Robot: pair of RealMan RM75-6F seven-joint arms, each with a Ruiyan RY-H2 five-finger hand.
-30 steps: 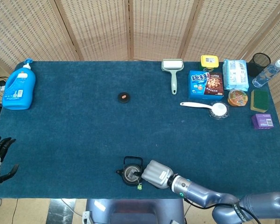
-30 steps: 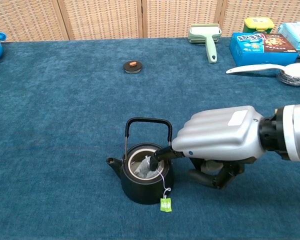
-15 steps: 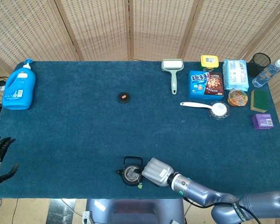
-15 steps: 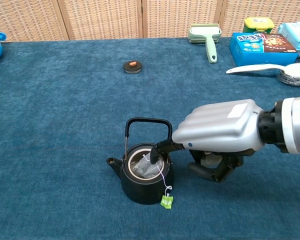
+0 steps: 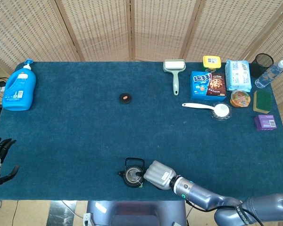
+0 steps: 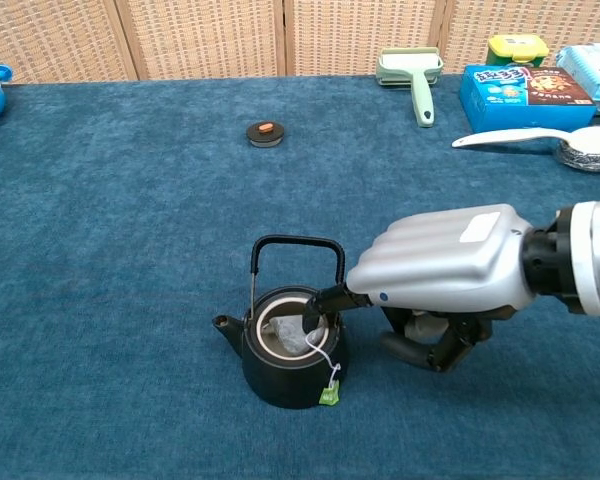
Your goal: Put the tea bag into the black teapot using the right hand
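The black teapot (image 6: 280, 352) stands lidless near the table's front edge, also in the head view (image 5: 133, 173). The white tea bag (image 6: 298, 338) lies inside its opening. Its string runs over the rim, and the green tag (image 6: 329, 396) hangs against the pot's front. My right hand (image 6: 445, 272) hovers just right of the pot (image 5: 158, 175). One dark fingertip dips over the rim and pushes at the bag, with the other fingers curled underneath. My left hand (image 5: 0, 157) rests at the far left edge, fingers apart and holding nothing.
The teapot's lid (image 6: 265, 132) lies mid-table. A blue detergent bottle (image 5: 20, 87) stands far left. At the back right are a lint roller (image 5: 174, 73), a cookie box (image 5: 208, 84), a white spoon (image 5: 205, 107) and several small packages.
The tea bag has sunk lower into the teapot, and the green tag has been drawn up against the pot. My right hand has barely moved. The left hand is still.
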